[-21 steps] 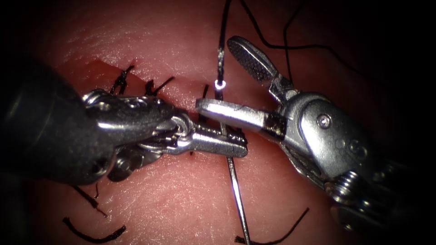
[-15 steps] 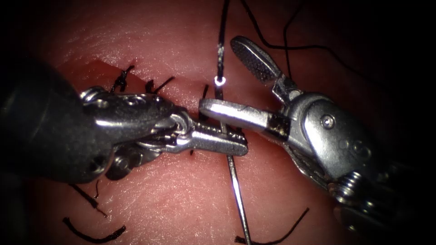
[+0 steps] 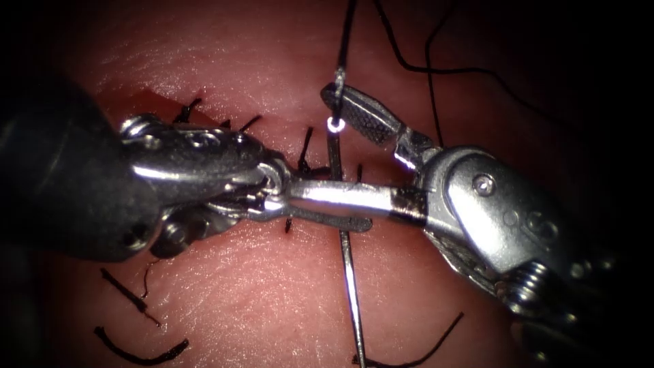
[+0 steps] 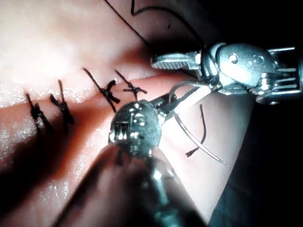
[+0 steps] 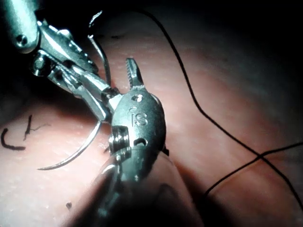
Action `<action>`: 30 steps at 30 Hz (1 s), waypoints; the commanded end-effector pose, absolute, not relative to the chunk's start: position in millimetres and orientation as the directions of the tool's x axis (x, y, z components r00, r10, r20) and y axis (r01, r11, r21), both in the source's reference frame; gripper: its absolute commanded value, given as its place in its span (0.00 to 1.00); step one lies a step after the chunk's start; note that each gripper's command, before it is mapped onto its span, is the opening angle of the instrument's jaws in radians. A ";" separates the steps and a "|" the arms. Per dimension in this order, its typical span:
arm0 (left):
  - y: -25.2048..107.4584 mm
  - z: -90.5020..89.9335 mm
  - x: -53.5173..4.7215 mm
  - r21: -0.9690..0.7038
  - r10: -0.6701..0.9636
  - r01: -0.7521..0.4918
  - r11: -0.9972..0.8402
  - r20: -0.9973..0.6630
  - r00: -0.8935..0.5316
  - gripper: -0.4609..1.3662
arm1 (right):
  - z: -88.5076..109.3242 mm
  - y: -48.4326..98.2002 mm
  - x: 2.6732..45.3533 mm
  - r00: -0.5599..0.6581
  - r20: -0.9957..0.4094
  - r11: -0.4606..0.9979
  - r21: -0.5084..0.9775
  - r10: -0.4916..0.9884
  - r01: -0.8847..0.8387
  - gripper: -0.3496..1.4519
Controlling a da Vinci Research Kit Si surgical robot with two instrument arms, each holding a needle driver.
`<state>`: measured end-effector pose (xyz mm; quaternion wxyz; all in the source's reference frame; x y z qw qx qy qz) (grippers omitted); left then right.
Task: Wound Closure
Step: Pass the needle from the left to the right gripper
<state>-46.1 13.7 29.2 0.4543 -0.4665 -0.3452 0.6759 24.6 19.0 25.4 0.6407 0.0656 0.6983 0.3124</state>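
My left tool (image 3: 351,219) comes in from the left with its jaws shut on the curved needle (image 3: 351,286), about the middle of its curve. The needle is out of the tissue (image 3: 259,300) and hangs over it, its point toward the near edge and its thread end (image 3: 334,124) up by the stitches. The right tool (image 3: 311,140) is open, one jaw on each side of the needle's thread end, the lower jaw lying just above the left jaws. Black thread (image 3: 344,41) runs up from the needle. The left wrist view shows the needle (image 4: 199,146) and the right tool (image 4: 236,61). The right wrist view shows the needle (image 5: 80,146).
Several knotted stitches (image 4: 64,106) close the cut, the nearest knot (image 3: 303,153) right behind the jaws. Cut thread ends (image 3: 136,354) lie on the near tissue. Loose thread (image 5: 213,123) loops over the far right of the tissue.
The right tool's jaws have narrowed around the needle's thread end: the upper jaw swung down to it and the lower jaw slid left over the left jaws. The left tool kept its hold.
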 end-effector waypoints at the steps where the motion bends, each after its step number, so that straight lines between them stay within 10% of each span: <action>1: 13.7 29.3 -46.0 -0.884 0.930 -0.292 -0.365 -0.332 -0.159 0.06 | 25.3 19.2 24.6 -0.172 -0.850 0.792 0.527 0.498 -0.308 0.62; 24: 14.8 28.8 -45.9 -0.808 0.864 -0.313 -0.499 -0.440 -0.242 0.06 | 25.0 19.0 24.2 -0.111 -0.828 0.782 0.558 0.550 -0.278 0.44; 30: 14.7 28.8 -45.9 -0.785 0.836 -0.294 -0.545 -0.481 -0.266 0.06 | 25.1 19.1 24.0 -0.111 -0.827 0.782 0.558 0.551 -0.276 0.00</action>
